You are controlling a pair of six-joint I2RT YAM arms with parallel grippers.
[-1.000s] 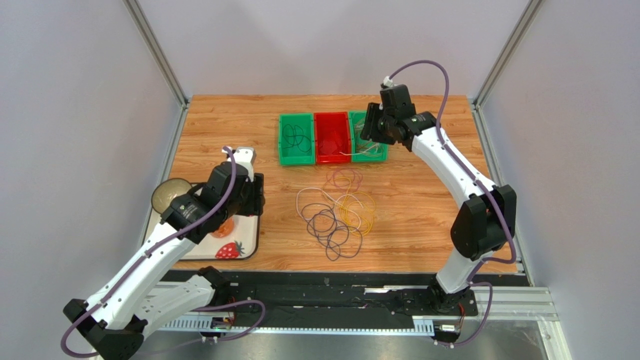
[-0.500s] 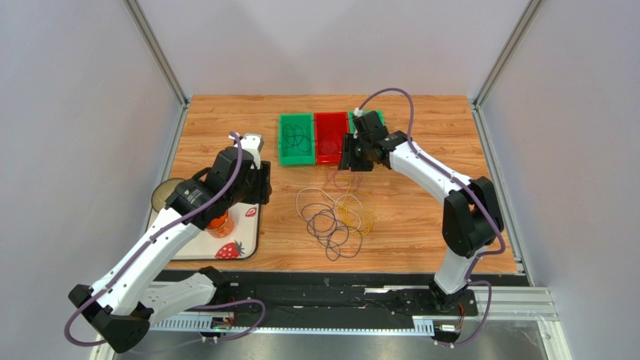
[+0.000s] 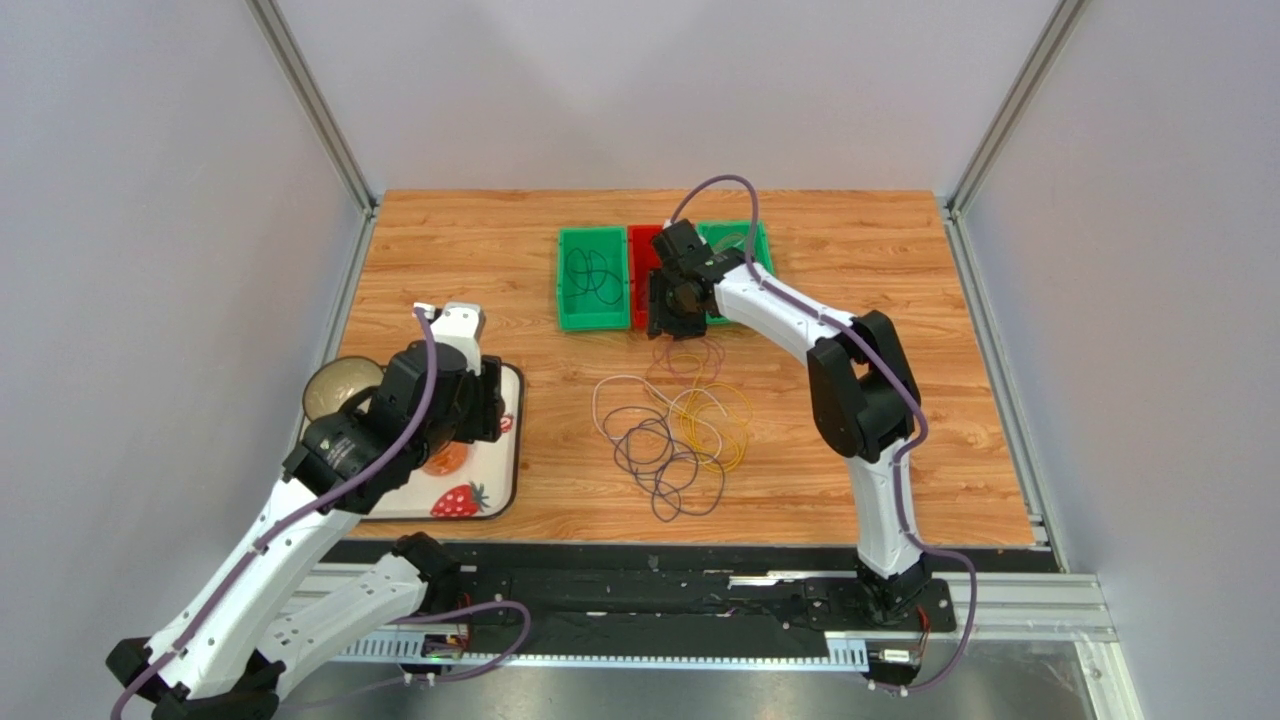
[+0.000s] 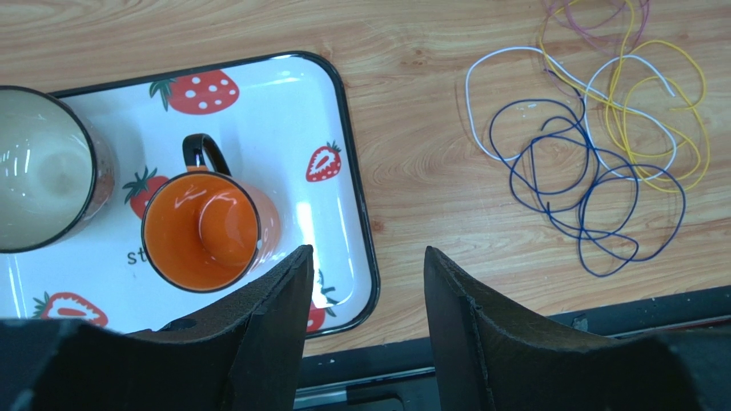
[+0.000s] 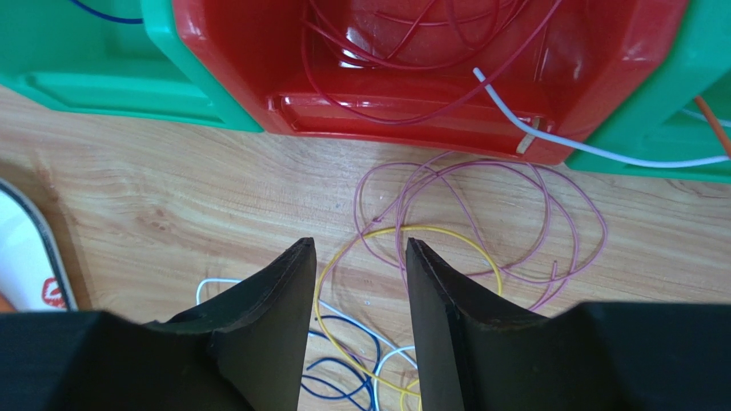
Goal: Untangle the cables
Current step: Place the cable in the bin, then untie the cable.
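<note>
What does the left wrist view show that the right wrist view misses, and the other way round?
Left wrist only: the orange mug and a bowl, both on the strawberry tray. Right wrist only: the red bin and the green bins beside it. Both: the loose yellow, white and blue cables tangled on the wooden table.

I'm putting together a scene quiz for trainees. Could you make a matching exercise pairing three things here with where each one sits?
Things:
1. glossy orange ceramic mug
2. thin red cable
3. thin pink cable loops

Places:
A. inside the red plastic bin
B. on the bare wooden table, just in front of the bins
C. on the white strawberry-print tray

Pairs: 1-C, 2-A, 3-B
</note>
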